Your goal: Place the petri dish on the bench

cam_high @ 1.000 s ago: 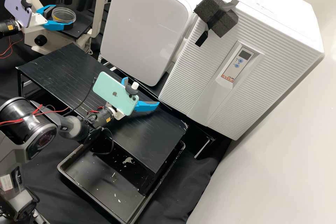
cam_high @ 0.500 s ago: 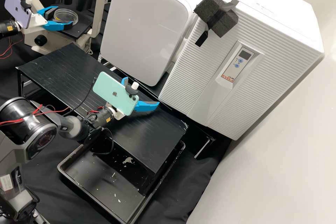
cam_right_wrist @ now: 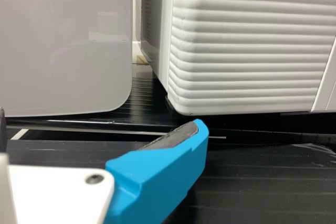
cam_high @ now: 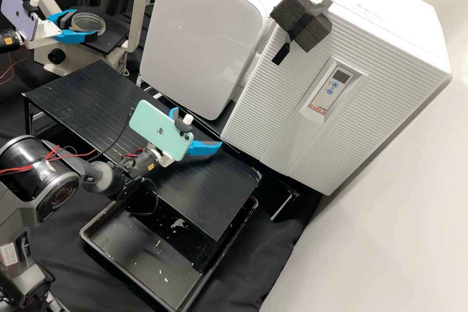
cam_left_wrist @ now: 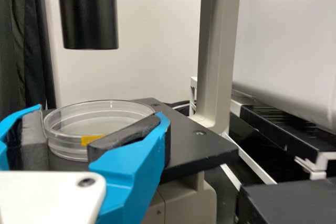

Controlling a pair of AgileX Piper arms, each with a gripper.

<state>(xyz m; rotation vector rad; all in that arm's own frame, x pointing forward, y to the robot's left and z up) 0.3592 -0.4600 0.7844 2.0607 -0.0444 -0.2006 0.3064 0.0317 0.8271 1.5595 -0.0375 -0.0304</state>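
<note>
Petri dish: here it is, the clear round petri dish (cam_left_wrist: 100,121) with a yellow mark (cam_left_wrist: 92,140), level, over the black stage (cam_high: 109,39) of the cream microscope (cam_high: 139,14), apart from the bench (cam_high: 209,195). I can't tell whether it touches the stage.
Left gripper: out at the microscope, the left gripper (cam_high: 87,23) has its 2 blue fingers (cam_left_wrist: 136,166) clamped on the petri dish, 1 dark pad on either side.
Right gripper: over the bench goes the right gripper (cam_high: 196,126), its 2 fingers (cam_right_wrist: 157,177) wide apart, nothing between them.
Phones: 2 of them ride the arms, a lilac phone (cam_high: 19,13) on the left, a mint green phone (cam_high: 161,129) on the right.
Cabinets: 2 big white units stand beside the bench, a smooth-fronted cabinet (cam_high: 202,34) and a ribbed cabinet (cam_high: 278,107), dark foam (cam_high: 302,22) attached to the latter.
Tray: below the bench, a black tray (cam_high: 122,274) with scattered pale flecks.
</note>
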